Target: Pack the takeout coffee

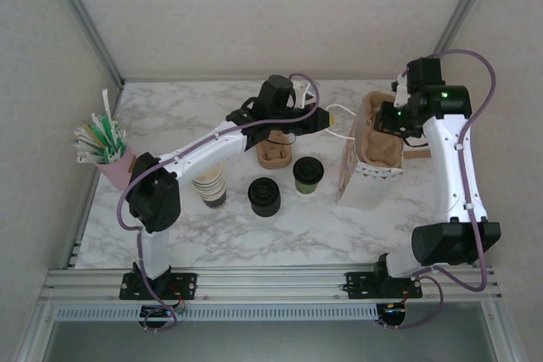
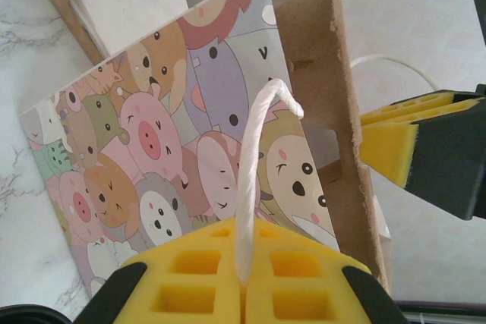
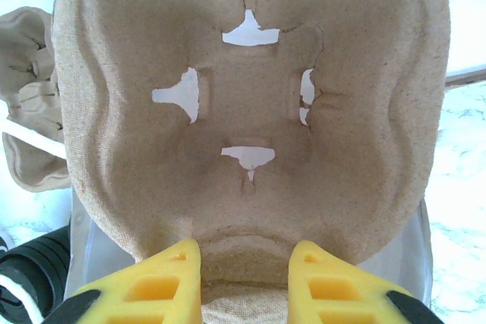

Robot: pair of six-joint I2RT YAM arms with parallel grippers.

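From my seat the left gripper (image 1: 321,118) is pinched shut on the white string handle (image 2: 254,180) of the cartoon-printed bag (image 1: 361,177), with nothing else between its pads. The takeout coffee (image 1: 307,174) stands upright on the table (image 1: 170,235), lid up and long axis vertical. It lies just toward the arm bases from that gripper and a little left of the bag. The left arm is the nearer one, but it is busy with the handle. Further right, the right gripper (image 1: 392,116) is clamped on the rim of a brown pulp cup tray (image 3: 250,73), which I'm holding at the bag's mouth. I can't tell whether the tray is seated inside yet, since the overhead view is too coarse there. So I judge the coffee must travel up and rightward into that tray.

Around it, from the left:
- A pink cup of straws (image 1: 106,146) sits well apart.
- A stack of paper cups (image 1: 210,186) stands under the left forearm.
- A stack of black lids (image 1: 265,197) is just beside the coffee.
- A spare tray (image 1: 276,155) lies just behind it.

The lids and the forearm crowd any approach from the left
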